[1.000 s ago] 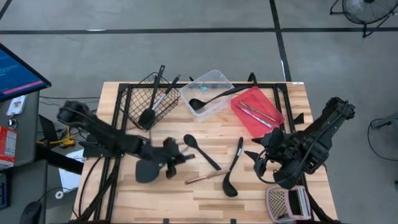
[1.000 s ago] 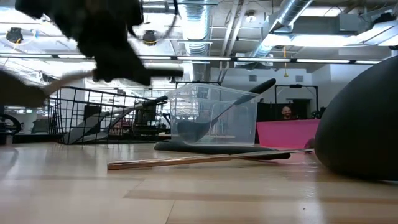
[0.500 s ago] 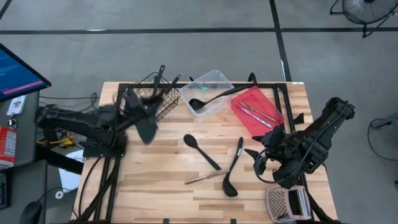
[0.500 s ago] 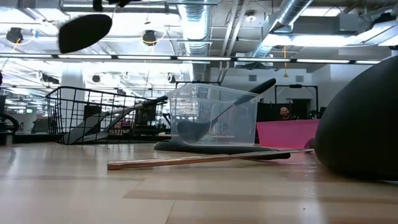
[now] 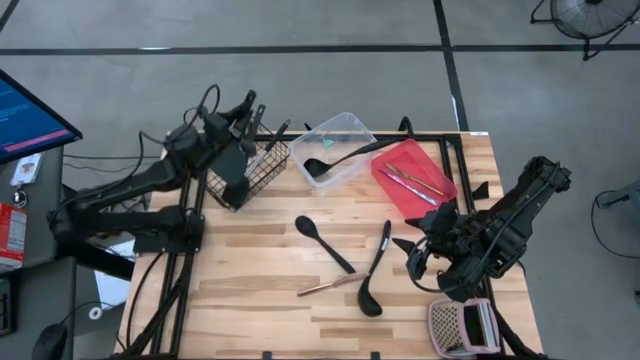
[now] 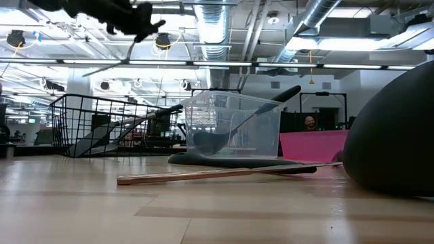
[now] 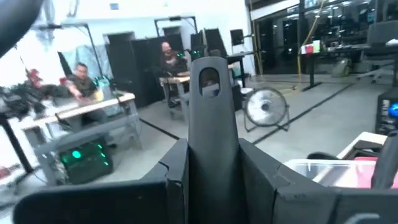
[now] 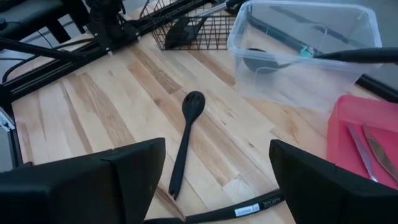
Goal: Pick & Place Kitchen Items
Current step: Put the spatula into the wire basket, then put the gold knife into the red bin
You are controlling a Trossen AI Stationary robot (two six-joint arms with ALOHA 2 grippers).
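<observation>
My left gripper [image 5: 243, 118] hangs over the far left part of the black wire basket [image 5: 262, 172], shut on a black spatula [image 7: 210, 106]. The low view shows that gripper [image 6: 132, 17] high above the table. The spatula's blade is hidden behind the fingers in the left wrist view. My right gripper [image 5: 414, 266] stands open above the table's right side, nothing between its fingers [image 8: 214, 186]. A black slotted spoon [image 5: 323, 240], a black ladle [image 5: 373, 268] and a thin copper-coloured piece [image 5: 328, 284] lie flat on the wood. My left gripper pinches the spatula's handle [image 7: 211, 134] between its two fingers, which lie along it and point level toward the table's far edge. The handle's free end with its hang hole [image 7: 208, 78] sticks out ahead of the fingertips. The spatula is lifted clear of the table.
The basket holds other utensils [image 5: 268, 142]. A clear tub [image 5: 345, 132] with a black ladle stands at the far middle. Right of it is a red tray [image 5: 400, 190] with a silver piece and a copper-coloured piece. A pinkish-white perforated item [image 5: 458, 325] sits at the near right corner.
My left gripper has carried the spatula up from the table's near left middle toward the far edge, to above the wire basket. It swung round from pointing toward the table's right to pointing toward the far edge. The spatula has gone with it, clear of the table.
</observation>
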